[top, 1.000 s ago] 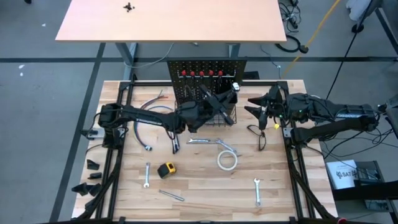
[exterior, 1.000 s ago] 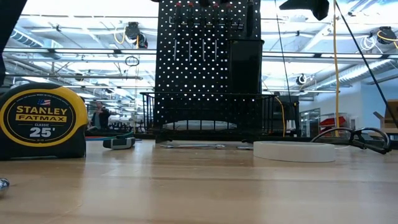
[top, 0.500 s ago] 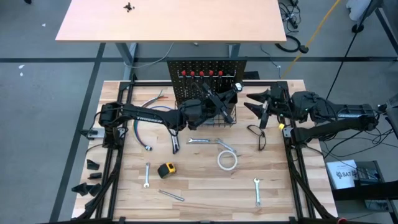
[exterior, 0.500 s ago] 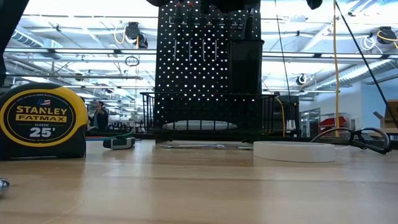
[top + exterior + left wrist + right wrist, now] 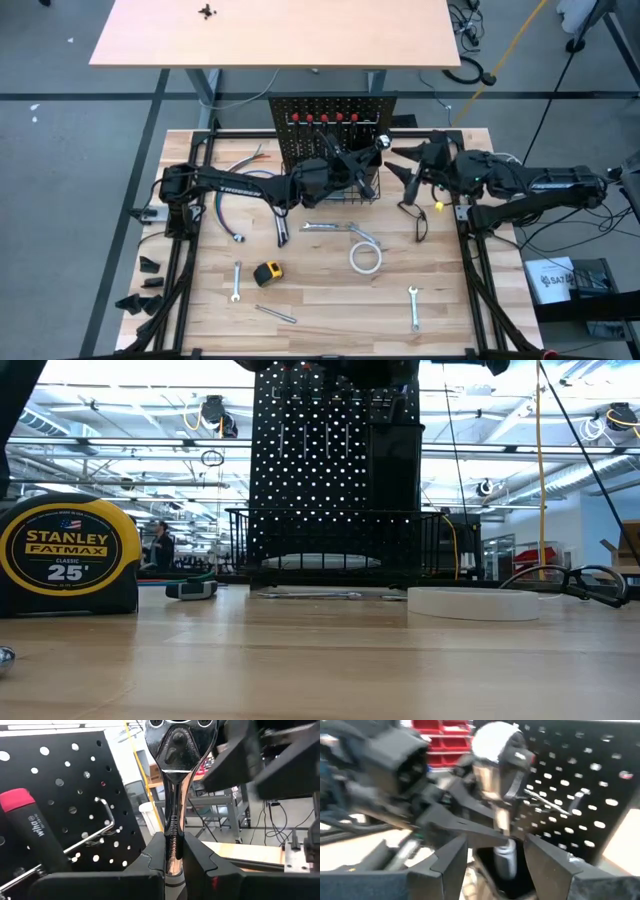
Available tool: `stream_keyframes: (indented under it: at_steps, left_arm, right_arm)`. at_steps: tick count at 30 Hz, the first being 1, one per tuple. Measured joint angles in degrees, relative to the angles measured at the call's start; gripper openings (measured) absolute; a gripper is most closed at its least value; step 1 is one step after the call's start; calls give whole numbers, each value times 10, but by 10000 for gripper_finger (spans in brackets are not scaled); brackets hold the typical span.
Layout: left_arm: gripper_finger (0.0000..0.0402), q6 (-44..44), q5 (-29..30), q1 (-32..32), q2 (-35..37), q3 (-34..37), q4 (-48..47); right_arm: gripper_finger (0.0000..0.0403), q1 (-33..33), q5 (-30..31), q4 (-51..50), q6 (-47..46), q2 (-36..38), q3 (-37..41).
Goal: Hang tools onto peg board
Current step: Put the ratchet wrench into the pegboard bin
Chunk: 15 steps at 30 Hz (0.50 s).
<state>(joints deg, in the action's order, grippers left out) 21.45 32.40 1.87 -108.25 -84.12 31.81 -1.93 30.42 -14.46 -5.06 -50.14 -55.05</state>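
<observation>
The ratchet wrench (image 5: 172,795) stands clamped by its handle in the left gripper (image 5: 172,865), head up beside the peg board (image 5: 55,795) for hanging; the right gripper (image 5: 495,855) moves half-spread towards it.

The wooden table (image 5: 320,300) carries the peg board (image 5: 333,115) at twelve o'clock. A white tape roll (image 5: 365,258) lies near centre, a yellow tape measure (image 5: 267,272) at seven, wrenches at seven (image 5: 236,281), six (image 5: 274,314) and five (image 5: 413,307), cables (image 5: 238,165) at ten.
</observation>
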Motion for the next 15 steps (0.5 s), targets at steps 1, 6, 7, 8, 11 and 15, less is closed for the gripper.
stream_keyframes:
  at_steps: [1, 6, 7, 8, 11, 15]
  left_arm:
    - [28, 0, 0, 0, 0, 0, 1]
    - [28, -2, 0, 1, 0, 0, -9]
    - [28, -2, 0, 1, 0, 0, -12]
    - [28, -2, 0, 1, 0, 0, -13]
    - [28, -2, 0, 1, 0, 0, -15]
    - [28, -2, 11, 0, 0, 0, -15]
  right_arm:
    - [187, 1, 12, 0, 4, -1, 0]
    - [187, 1, 24, 31, 31, 0, 0]
    - [187, 1, 20, 45, 33, 0, 0]
    - [187, 1, 12, 58, 36, 0, 0]
    - [187, 1, 11, 97, 37, -2, 0]
    - [187, 5, 12, 118, 18, -10, 0]
